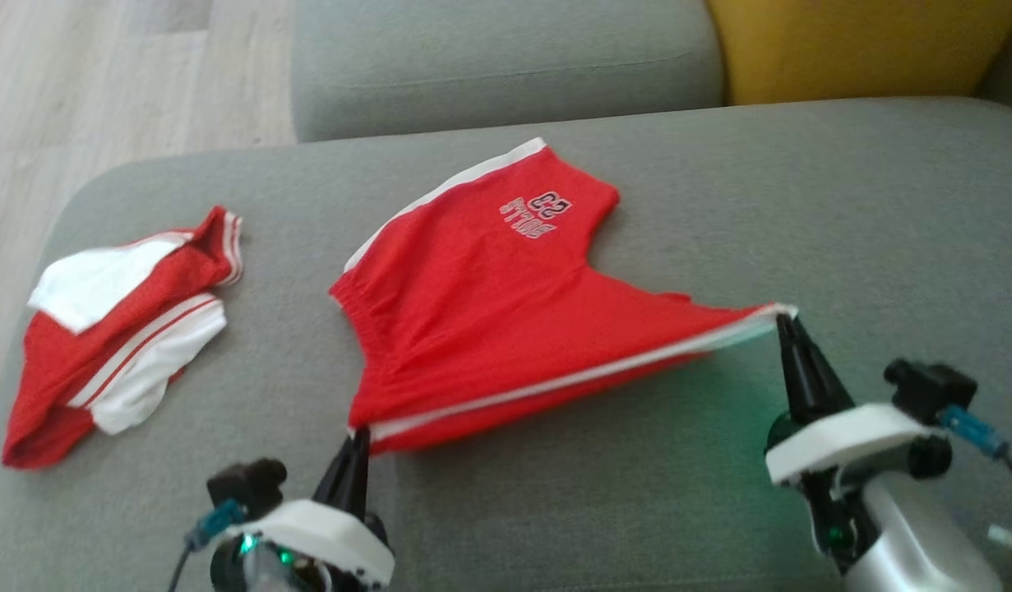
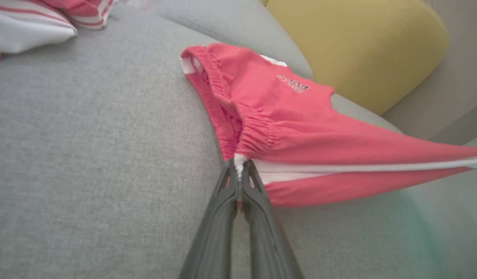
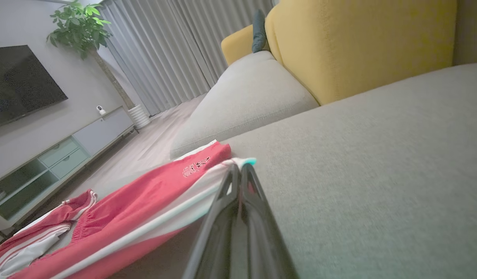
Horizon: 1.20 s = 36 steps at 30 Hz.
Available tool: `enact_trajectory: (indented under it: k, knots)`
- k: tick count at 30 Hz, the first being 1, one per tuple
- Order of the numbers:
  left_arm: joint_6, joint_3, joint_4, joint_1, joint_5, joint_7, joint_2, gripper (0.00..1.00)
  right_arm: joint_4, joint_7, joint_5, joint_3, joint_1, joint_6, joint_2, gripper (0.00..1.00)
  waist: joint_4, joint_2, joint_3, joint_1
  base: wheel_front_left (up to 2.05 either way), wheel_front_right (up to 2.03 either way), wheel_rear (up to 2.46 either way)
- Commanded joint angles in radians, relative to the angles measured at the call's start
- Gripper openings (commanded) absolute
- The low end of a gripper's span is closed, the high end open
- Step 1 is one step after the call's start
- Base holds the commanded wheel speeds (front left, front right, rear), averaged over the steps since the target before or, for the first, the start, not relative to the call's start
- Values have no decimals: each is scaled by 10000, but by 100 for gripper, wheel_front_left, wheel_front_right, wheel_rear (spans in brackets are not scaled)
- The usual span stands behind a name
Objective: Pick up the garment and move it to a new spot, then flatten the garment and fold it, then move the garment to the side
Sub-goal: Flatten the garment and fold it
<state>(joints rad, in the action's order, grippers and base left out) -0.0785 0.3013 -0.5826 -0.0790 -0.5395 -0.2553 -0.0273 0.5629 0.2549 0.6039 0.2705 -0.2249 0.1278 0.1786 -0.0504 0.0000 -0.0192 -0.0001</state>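
Note:
The garment is a pair of red shorts (image 1: 489, 304) with white side stripes and a small printed logo, stretched across the grey sofa seat (image 1: 843, 230). My left gripper (image 1: 359, 440) is shut on the waistband corner at its white stripe, seen close in the left wrist view (image 2: 238, 166). My right gripper (image 1: 783, 322) is shut on the leg hem's white-striped corner, which shows in the right wrist view (image 3: 238, 167). The near edge hangs taut and lifted between the two grippers; the far leg rests on the cushion.
A second red and white garment (image 1: 119, 329) lies crumpled on the seat's left part. A yellow cushion (image 1: 851, 45) and a grey sofa section (image 1: 506, 66) stand behind. Wooden floor (image 1: 103, 90) lies past the seat's left edge.

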Motion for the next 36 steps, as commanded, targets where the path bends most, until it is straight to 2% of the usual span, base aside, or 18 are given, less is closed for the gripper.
enact_trajectory:
  k: [1,10,20,28,33,34,35,36]
  knots:
    - [49,-494,565,-481,-102,-64,-230,0,-338,68,-154,-24,-850,29,226,0,331,0,186,1,0,0,0]
    - [90,219,1153,-2749,-988,-64,-230,0,737,-101,-1854,-84,-4197,29,141,0,1593,0,1686,1,0,0,0]
    - [659,1584,966,-5427,-2627,-64,-229,0,3266,-352,-4044,-238,-7713,29,76,0,2925,0,3889,1,0,0,0]
    - [999,2215,872,-6654,-3469,-64,-229,0,4885,-303,-5688,-932,-9214,29,129,0,3502,0,4996,1,0,0,0]
    - [1050,2558,913,-7016,-3827,-64,-229,0,5624,-246,-6638,-2044,-9649,29,172,0,3633,0,5299,1,0,0,0]
    - [1036,2665,899,-7015,-3872,-64,-229,19,5677,-207,-6801,-2319,-9674,29,138,25,3633,0,5310,1,0,0,0]
    - [1027,2735,894,-6997,-3881,-64,-229,89,5711,-168,-6994,-2512,-9671,29,66,98,3623,0,5310,1,0,0,0]
    - [1030,2754,890,-6954,-3875,-64,-229,100,5731,-128,-7178,-2682,-9636,29,-11,100,3598,0,5296,1,0,0,0]
